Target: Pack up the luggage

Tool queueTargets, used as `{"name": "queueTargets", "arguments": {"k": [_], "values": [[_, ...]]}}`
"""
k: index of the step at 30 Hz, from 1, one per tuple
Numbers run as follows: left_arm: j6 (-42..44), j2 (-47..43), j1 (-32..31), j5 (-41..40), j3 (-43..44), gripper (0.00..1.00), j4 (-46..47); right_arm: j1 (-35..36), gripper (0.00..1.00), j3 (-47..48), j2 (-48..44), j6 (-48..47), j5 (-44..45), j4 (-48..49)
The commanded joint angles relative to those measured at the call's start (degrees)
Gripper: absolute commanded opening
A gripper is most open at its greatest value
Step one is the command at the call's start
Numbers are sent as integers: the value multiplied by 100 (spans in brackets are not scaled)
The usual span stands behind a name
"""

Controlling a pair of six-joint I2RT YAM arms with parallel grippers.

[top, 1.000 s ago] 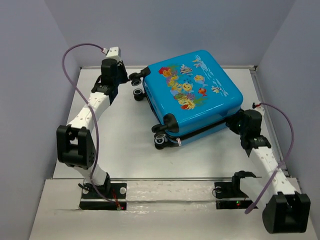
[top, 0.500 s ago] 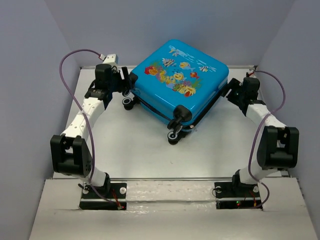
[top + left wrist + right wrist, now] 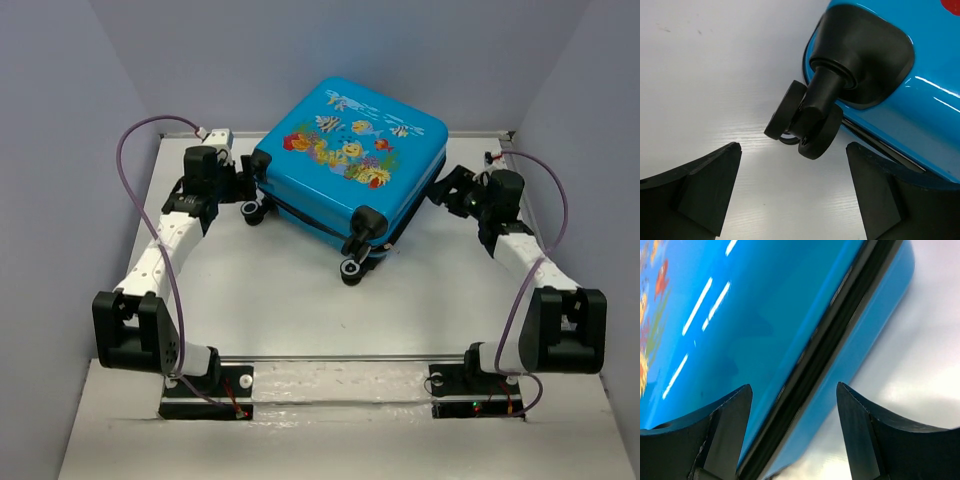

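The luggage [image 3: 350, 150] is a bright blue hard-shell suitcase lying shut at the back middle of the table, fish print facing up. A black wheel [image 3: 352, 268] juts from its near corner. My left gripper [image 3: 243, 186] stands open at the case's left corner. In the left wrist view that corner's black wheel [image 3: 805, 125] sits just ahead of the left gripper [image 3: 794, 150], touching neither finger. My right gripper [image 3: 447, 190] is open at the case's right side. In the right wrist view the luggage [image 3: 740, 330] fills the frame, and the right gripper [image 3: 793, 386] straddles its black zip seam [image 3: 830, 325].
The white table [image 3: 270, 300] is enclosed by grey walls at the left, back and right. A metal rail [image 3: 330, 358] runs along its near edge above both arm bases. Purple cables [image 3: 125, 170] loop off each arm.
The suitcase has turned and slid toward the back left. My left jaws have opened beside the wheel. The right arm has swung from the case's near right to its right side, and its jaws have widened.
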Motion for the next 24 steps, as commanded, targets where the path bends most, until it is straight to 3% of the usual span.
{"name": "queueTargets", "arguments": {"k": [1,8,17,21,22,24], "values": [[249,196,30,817,86,99,256,43,74,-405,-525,87,-341,393],[363,662,56,940,621,98,203,43,74,-748,-1281,78,-569,226],[337,1067,56,1230,710,87,247,122,74,-1161,-1765,87,-693,94],[284,1049,56,1380,640,76,335,570,66,-1459,-1941,-9,-763,111],[284,1041,56,1432,631,70,344,727,57,-1590,-1984,-27,-841,198],[267,1032,56,1468,613,64,361,790,49,-1749,-2055,-44,-1026,313]]}}
